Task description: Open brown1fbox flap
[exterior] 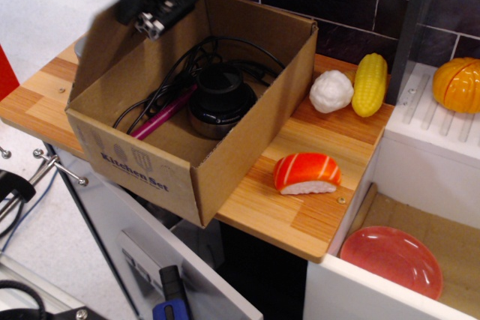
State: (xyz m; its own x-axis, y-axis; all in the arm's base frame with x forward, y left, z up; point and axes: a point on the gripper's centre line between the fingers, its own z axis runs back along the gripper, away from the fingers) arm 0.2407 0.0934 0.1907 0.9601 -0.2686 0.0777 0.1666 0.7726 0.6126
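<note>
The brown1fbox (pixel 142 174) stands on the wooden counter with "Kitchen Set" lettering on its front wall, and its top is open. Its flap (pixel 109 46) stands nearly upright along the left rim, inner side facing the box. My gripper (pixel 154 4) is blurred at the top left, against the flap's upper edge. I cannot tell whether it is open or shut. Inside the box lie a black round object (pixel 221 99), black cables and a magenta stick (pixel 161 114).
A salmon sushi toy (pixel 306 173) lies right of the box. A white cauliflower (pixel 331 91) and a corn cob (pixel 370 83) sit by the back wall. An orange pumpkin (pixel 457 84) rests on the white rack, and a red plate (pixel 394 258) lies in the lower bin.
</note>
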